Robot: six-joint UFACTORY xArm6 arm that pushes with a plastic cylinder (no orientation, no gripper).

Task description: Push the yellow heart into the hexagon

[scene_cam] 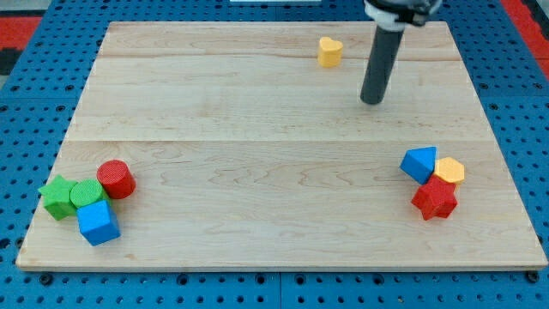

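The yellow heart (329, 51) lies near the view's top, right of the middle, on the wooden board (274, 197). My tip (371, 101) stands right of and below the heart, apart from it. The yellow hexagon (449, 170) sits at the view's right, packed between a blue triangular block (419, 163) on its left and a red star (435, 200) below it. The tip is well above this group.
At the view's lower left sit a red cylinder (115, 178), a green cylinder (87, 193), a green star (57, 196) and a blue cube (98, 222), bunched together near the board's edge. Blue pegboard surrounds the board.
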